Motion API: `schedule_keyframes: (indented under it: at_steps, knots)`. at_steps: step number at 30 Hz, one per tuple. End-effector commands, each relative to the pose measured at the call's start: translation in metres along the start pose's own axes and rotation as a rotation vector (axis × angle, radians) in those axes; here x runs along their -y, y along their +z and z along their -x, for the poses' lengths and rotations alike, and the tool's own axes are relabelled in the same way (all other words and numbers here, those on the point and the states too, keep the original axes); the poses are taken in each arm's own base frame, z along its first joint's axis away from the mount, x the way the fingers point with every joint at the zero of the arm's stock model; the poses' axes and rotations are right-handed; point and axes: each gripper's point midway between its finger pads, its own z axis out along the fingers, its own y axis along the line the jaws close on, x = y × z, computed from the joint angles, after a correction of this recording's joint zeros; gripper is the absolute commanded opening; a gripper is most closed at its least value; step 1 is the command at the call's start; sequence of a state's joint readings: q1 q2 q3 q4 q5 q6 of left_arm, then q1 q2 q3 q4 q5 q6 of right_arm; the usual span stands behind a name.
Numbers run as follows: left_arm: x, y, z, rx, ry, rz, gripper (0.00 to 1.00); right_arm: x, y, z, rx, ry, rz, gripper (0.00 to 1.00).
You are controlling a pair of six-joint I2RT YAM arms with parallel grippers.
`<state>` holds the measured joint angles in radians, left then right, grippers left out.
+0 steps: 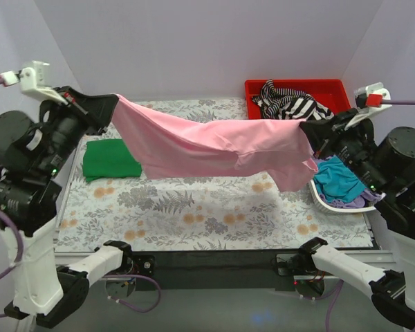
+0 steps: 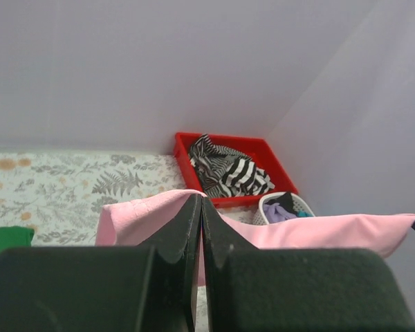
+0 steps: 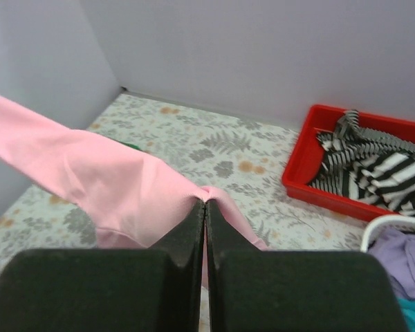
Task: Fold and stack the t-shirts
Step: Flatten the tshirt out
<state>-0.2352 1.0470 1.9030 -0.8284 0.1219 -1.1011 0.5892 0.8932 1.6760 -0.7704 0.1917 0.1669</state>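
Top external view: left end effector (image 1: 109,104), pinched shut on one end of the pink t-shirt (image 1: 207,142), and right end effector (image 1: 308,131), shut on the other, hold it stretched above the surface (image 1: 194,221). Likely the spreading step; next, lower it flat on the open middle, between green t-shirt (image 1: 111,159) and basket (image 1: 335,205)

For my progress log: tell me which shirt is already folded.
The green shirt, a flat rectangle on the table. The pink shirt hangs between the left gripper and right gripper; the striped shirt lies crumpled in the red tray.
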Motion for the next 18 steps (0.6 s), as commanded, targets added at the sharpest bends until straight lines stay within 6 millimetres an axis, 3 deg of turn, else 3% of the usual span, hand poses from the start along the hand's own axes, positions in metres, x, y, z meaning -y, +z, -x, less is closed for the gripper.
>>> schedule_keyframes:
  at_steps: [1,6,9,12,14,16,18]
  knots:
    - [0.025,-0.049,0.017,0.019,0.030,-0.075,0.00,-0.045,-0.033,0.025,0.059,-0.015,0.270,0.01]
    - [0.035,-0.089,0.037,0.120,-0.020,-0.079,0.00,-0.097,-0.080,0.035,0.077,-0.021,0.604,0.01]
    - [0.039,-0.116,0.050,0.206,-0.093,-0.076,0.00,-0.113,-0.108,0.040,0.092,-0.015,0.727,0.01]
    - [0.040,-0.139,0.063,0.265,-0.136,-0.059,0.00,-0.111,-0.119,0.042,0.115,0.013,0.717,0.01]
    - [0.028,-0.143,0.067,0.288,-0.160,0.012,0.00,-0.106,-0.118,0.041,0.114,0.047,0.680,0.01]
    - [0.017,-0.136,0.060,0.278,-0.166,0.060,0.00,-0.090,-0.101,0.031,0.098,0.086,0.566,0.01]
    - [-0.003,-0.111,0.039,0.213,-0.166,0.135,0.00,-0.069,-0.080,0.018,0.077,0.120,0.426,0.01]
